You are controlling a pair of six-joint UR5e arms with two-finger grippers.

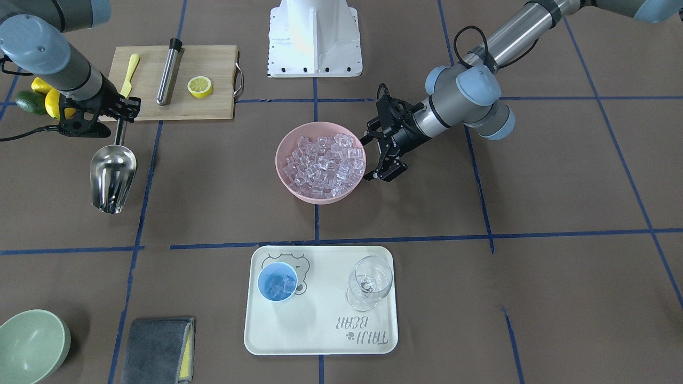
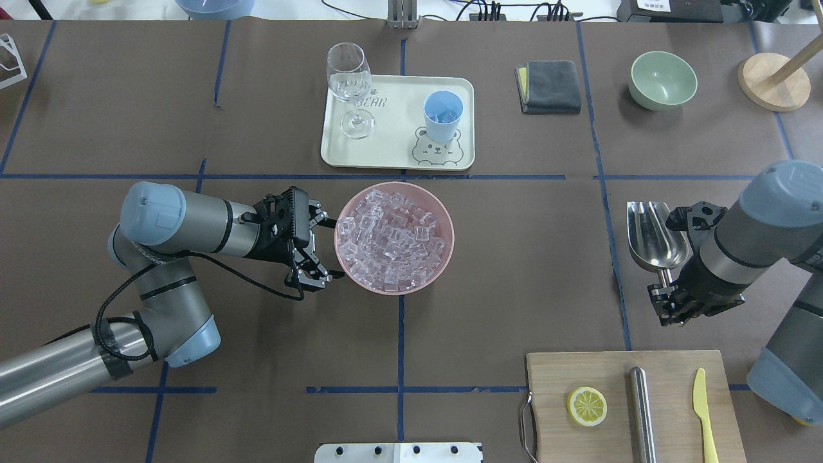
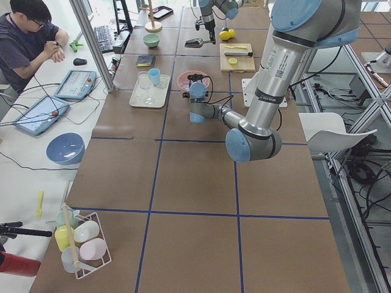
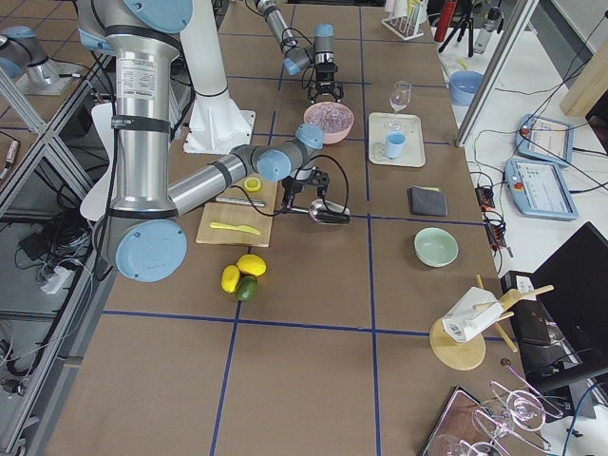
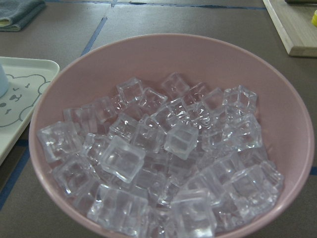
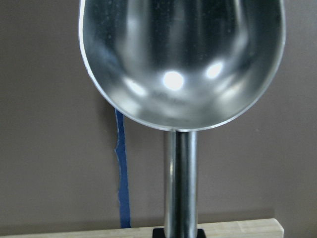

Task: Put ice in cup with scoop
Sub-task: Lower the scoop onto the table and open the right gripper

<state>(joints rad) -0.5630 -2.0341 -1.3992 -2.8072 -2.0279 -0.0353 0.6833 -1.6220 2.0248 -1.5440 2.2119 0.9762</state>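
Step in hand: judged to be the end of scooping, with the scoop being put back; the scoop (image 1: 113, 178) is empty and well away from the supply, while the cup (image 2: 442, 128) already has a few cubes in it.

Right gripper (image 1: 121, 109): closed on the scoop's thin rod handle; trough facing up, mouth pointing away from the robot, bright and bare inside in the wrist view; held above the table just beside the cutting board (image 1: 213, 69); forearm low, wrist bent downward.

Left gripper (image 2: 325, 249): jaws spread wide, holding nothing; fingers set at the near side of the pink bowl (image 1: 320, 199), one towards each end of that arc of rim; contact with the rim cannot be told; arm folded at the elbow, wrist slanting steeply downward, its camera looking straight into the bowl.

Ice (image 2: 392, 241): heaped in the pink bowl at table centre.

Cup: upright on the tray (image 1: 320, 330), on the printed bear, apart from the wine glass (image 2: 350, 83).

Next move, as judged: lower the scoop to the table beside the cutting board and let go of it.
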